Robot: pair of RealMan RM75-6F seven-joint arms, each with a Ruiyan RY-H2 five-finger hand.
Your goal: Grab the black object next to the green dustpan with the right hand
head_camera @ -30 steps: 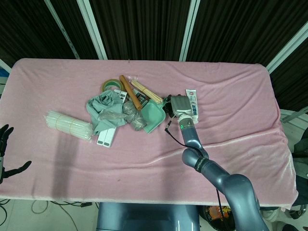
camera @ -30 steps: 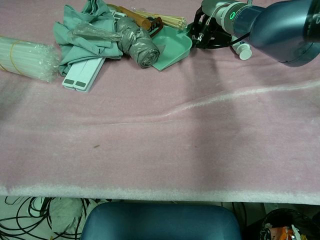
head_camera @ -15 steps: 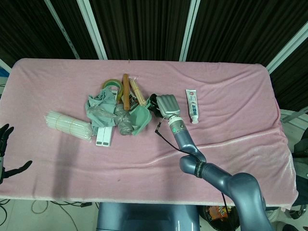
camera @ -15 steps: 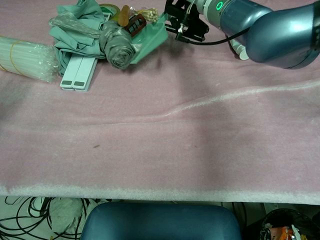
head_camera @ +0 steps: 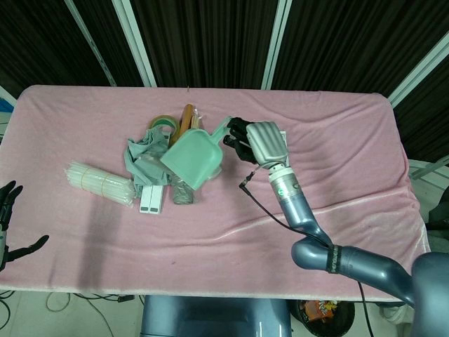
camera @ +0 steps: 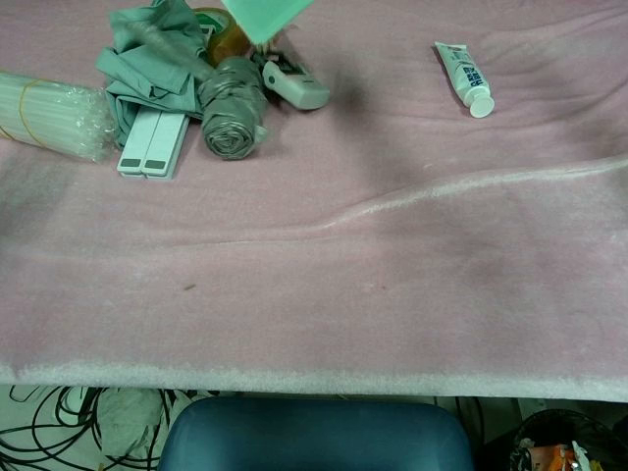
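Raised above a pink-covered table (head_camera: 337, 140): right hand (head_camera: 265, 142), back toward the head camera, dark fingers (head_camera: 238, 135) curled around the handle end of the green dustpan (head_camera: 191, 159). Dustpan tilted, hanging over the pile; only its lower edge in the chest view, at the top. Black object not to be told apart from the dark fingers beside the handle, so whether it is gripped too cannot be said.

Left hand (head_camera: 10, 226) at the table's near left edge, fingers spread, holding nothing.

Beneath the dustpan: roll of grey plastic bags, green cloth (camera: 147, 59), pair of white bars (camera: 152, 144), a grey-white device (camera: 294, 86). To the left, a wrapped bundle of straws (head_camera: 99, 182). At the pile's far edge, a tape roll (head_camera: 161, 123).

Well apart to the right: white toothpaste tube (camera: 463, 77), cap toward the camera, blue print too small to read.
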